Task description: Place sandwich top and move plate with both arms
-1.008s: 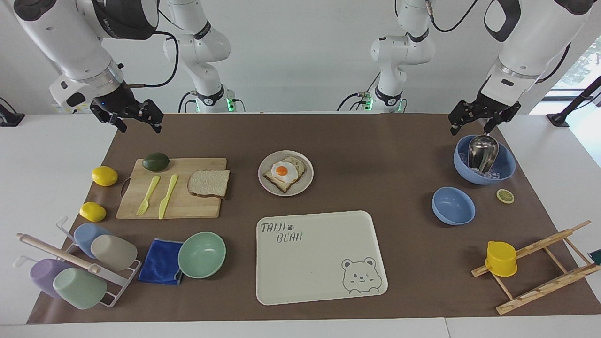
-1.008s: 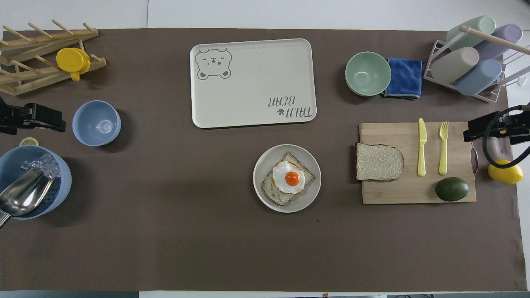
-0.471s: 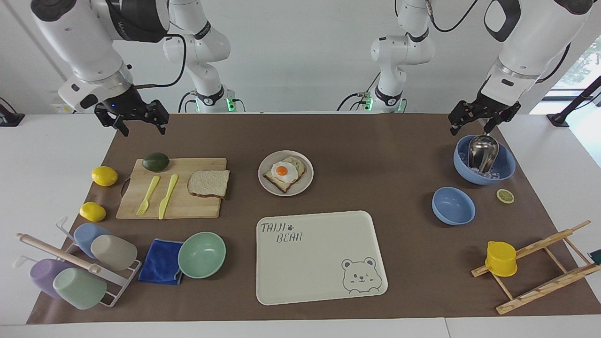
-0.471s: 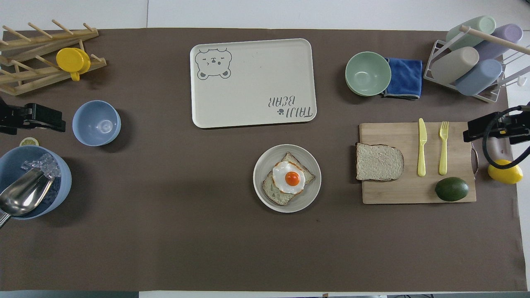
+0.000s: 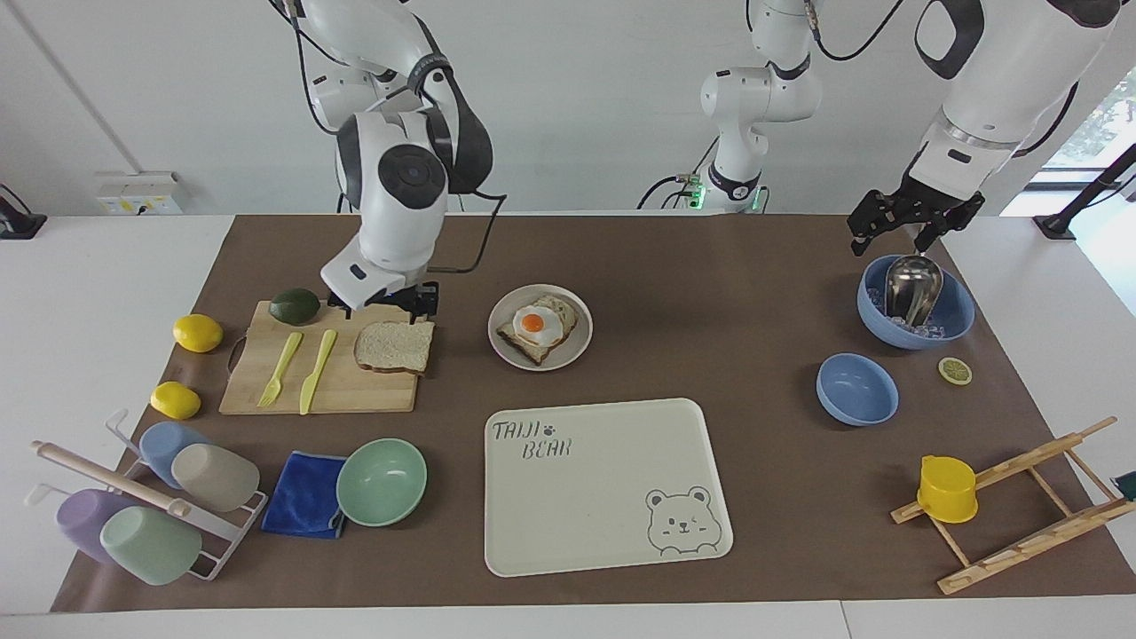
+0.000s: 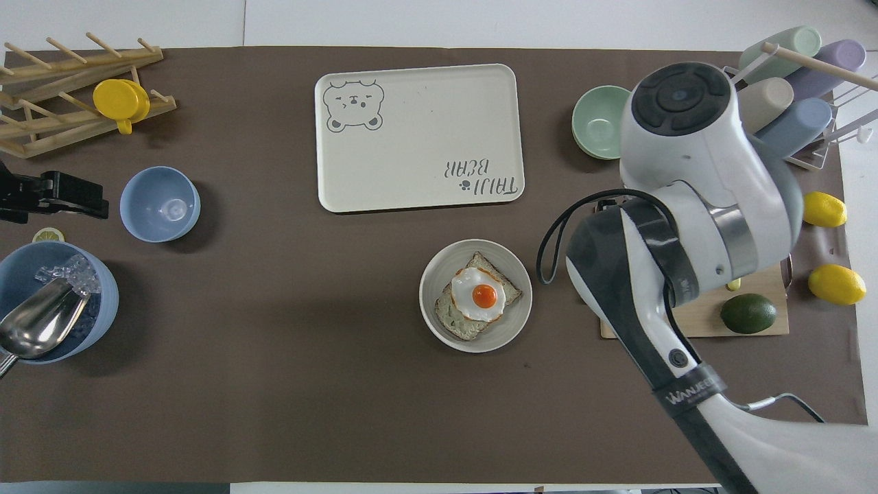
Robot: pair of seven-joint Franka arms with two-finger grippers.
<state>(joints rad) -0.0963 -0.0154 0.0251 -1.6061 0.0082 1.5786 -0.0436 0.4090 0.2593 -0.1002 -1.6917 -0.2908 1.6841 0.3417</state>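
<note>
The sandwich top [image 5: 395, 347], a pale speckled slice with a brown crust, lies flat on the wooden cutting board [image 5: 373, 392]. My right gripper [image 5: 383, 311] is still high over the slice's edge nearer the robots. In the overhead view the right arm hides both the slice and the gripper. The plate [image 5: 579, 350] sits beside the board toward the table's middle and holds a toast slice with a fried egg [image 5: 537, 327]; it also shows in the overhead view [image 6: 432, 288]. My left gripper [image 5: 892, 238] is open and waits in the air over the blue bowl with a metal scoop [image 5: 957, 312].
An avocado [image 5: 295, 305], a yellow fork [image 5: 280, 370] and a yellow knife [image 5: 316, 373] share the board. The cream bear tray [image 5: 603, 479] lies farther from the robots than the plate. A mint bowl [image 5: 382, 481] and a blue cloth [image 5: 303, 495] lie farther out than the board.
My right arm has swung in from the table's end and come down over the cutting board, above the bread slice. My left arm has not moved.
</note>
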